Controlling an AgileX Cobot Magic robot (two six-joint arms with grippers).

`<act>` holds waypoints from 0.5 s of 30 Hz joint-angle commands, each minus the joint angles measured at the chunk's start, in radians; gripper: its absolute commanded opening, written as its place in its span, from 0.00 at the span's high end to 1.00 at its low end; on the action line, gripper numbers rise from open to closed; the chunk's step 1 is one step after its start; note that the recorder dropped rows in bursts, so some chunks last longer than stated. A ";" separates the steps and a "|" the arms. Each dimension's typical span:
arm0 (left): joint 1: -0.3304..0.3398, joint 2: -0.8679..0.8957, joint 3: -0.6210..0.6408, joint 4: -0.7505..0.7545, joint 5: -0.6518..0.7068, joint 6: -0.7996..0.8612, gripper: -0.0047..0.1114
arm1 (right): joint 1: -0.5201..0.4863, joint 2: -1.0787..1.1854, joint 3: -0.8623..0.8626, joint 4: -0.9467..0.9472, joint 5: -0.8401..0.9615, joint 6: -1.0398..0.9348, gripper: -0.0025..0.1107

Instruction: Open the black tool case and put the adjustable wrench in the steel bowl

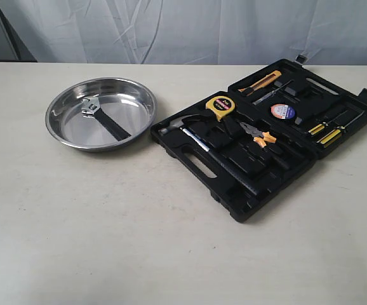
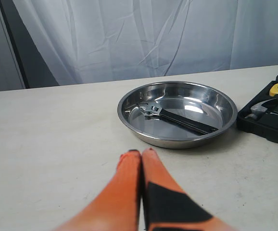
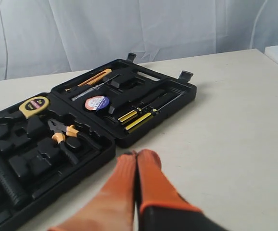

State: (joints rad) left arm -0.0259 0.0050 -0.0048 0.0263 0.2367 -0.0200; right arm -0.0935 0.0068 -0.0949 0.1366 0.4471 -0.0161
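Note:
The black tool case (image 1: pixel 266 136) lies open flat on the table, lid half toward the back right, also in the right wrist view (image 3: pixel 88 120). The adjustable wrench (image 1: pixel 104 119) lies inside the steel bowl (image 1: pixel 101 113), silver head toward the bowl's left, black handle pointing at the case. From the left wrist the wrench (image 2: pixel 175 118) shows in the bowl (image 2: pixel 177 113). My left gripper (image 2: pixel 141 152) is shut and empty, held above the table, well back from the bowl. My right gripper (image 3: pixel 137 153) is shut and empty above the table, well back from the case. Neither arm shows in the exterior view.
The case holds a claw hammer (image 1: pixel 193 133), a yellow tape measure (image 1: pixel 223 106), orange-handled pliers (image 1: pixel 260 135), a utility knife (image 1: pixel 263 81), a tape roll (image 1: pixel 283 112) and screwdrivers (image 1: pixel 328 130). A white curtain hangs behind the table (image 1: pixel 107 235).

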 commanded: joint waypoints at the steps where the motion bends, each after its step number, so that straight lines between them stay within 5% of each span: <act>1: -0.006 -0.005 0.005 0.005 0.001 0.001 0.96 | -0.006 -0.007 0.002 -0.027 0.001 0.016 0.99; 15: -0.006 -0.005 0.005 0.005 0.001 0.001 0.96 | -0.006 -0.007 0.095 -0.049 -0.042 0.053 0.99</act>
State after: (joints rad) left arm -0.0259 0.0050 -0.0048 0.0263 0.2367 -0.0200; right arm -0.0935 0.0060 -0.0201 0.0986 0.4267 0.0230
